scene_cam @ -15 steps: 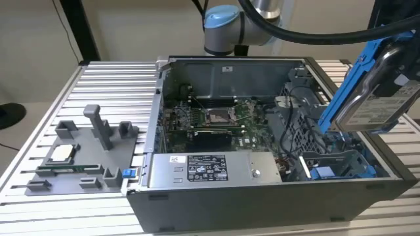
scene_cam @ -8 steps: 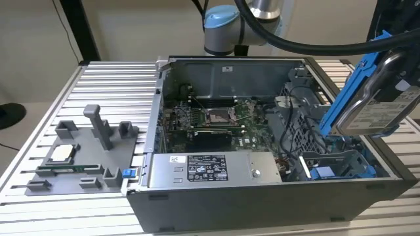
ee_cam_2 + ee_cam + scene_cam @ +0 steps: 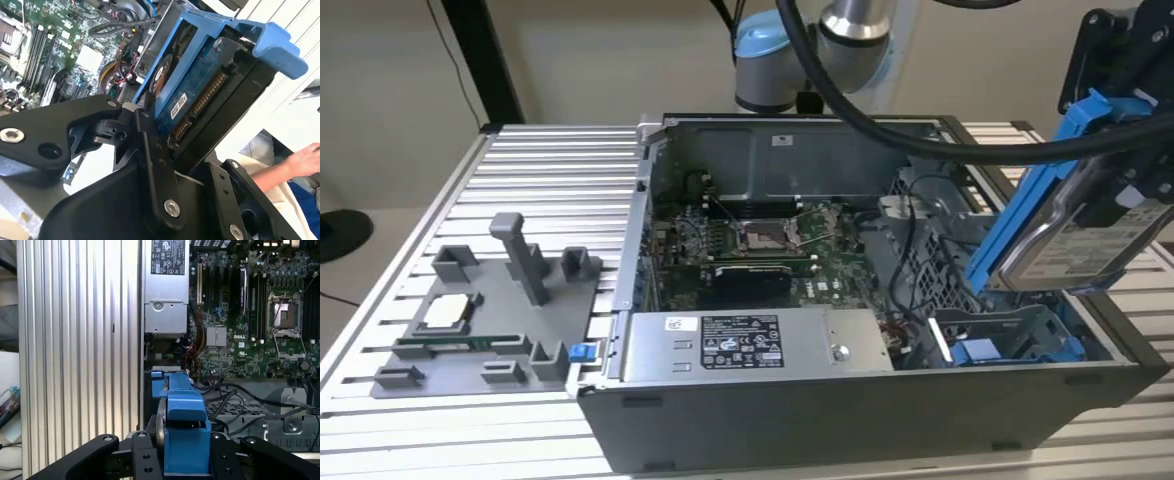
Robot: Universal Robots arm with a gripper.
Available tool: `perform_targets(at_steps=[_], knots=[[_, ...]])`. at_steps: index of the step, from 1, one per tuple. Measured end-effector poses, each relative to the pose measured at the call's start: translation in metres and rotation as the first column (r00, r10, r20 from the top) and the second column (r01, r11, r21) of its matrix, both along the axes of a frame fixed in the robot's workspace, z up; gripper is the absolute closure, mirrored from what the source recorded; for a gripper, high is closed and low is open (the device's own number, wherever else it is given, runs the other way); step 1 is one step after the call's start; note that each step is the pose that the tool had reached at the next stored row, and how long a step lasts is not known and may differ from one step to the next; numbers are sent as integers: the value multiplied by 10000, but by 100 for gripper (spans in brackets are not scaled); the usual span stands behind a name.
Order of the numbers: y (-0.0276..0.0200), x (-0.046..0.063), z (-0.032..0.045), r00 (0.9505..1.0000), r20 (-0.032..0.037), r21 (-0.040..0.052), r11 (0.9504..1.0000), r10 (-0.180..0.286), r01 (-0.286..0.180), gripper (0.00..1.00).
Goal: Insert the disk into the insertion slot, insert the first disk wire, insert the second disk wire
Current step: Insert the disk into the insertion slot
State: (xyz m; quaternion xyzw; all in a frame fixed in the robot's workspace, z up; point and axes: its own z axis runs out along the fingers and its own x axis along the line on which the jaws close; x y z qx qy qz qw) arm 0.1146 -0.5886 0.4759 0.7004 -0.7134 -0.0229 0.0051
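The gripper point(image 3: 192, 112) is holding the one disk point(image 3: 1070, 232) by its blue carrier, its fingers point(image 3: 150, 160) clamping it from both sides. It is hanging tilted over the open computer case point(image 3: 854, 400), just above the single insertion slot point(image 3: 1001, 338) at the exterior view's right. The tilt is probably letting its lower end lead into the bay.

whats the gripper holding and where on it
The disk, tilted over the case. The gripper clamps its raised connector end, across the blue carrier.
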Motion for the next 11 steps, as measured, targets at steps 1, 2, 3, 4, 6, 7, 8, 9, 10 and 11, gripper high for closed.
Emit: perform_targets(at_steps=[1, 2, 3, 4, 6, 7, 8, 9, 10, 11], knots=[[-2, 0, -15, 10000, -1, -1, 10000, 0, 0, 100], [-5, 0, -29, 10000, 0, 0, 10000, 0, 0, 100], [-8, 0, -43, 10000, 0, 1, 10000, -1, 1, 100], [-12, 0, -56, 10000, 0, 1, 10000, 0, 0, 100], [-18, 0, -81, 10000, 0, 1, 10000, -1, 1, 100], [-21, 0, -93, 10000, 0, 1, 10000, -1, 1, 100], [-24, 0, -103, 10000, 0, 1, 10000, -1, 1, 100], [-26, 0, -113, 10000, 0, 0, 10000, -1, 1, 100], [-28, 0, -121, 10000, 0, -1, 10000, 0, 0, 100], [-29, 0, -130, 10000, 0, -1, 10000, -1, 1, 100]])
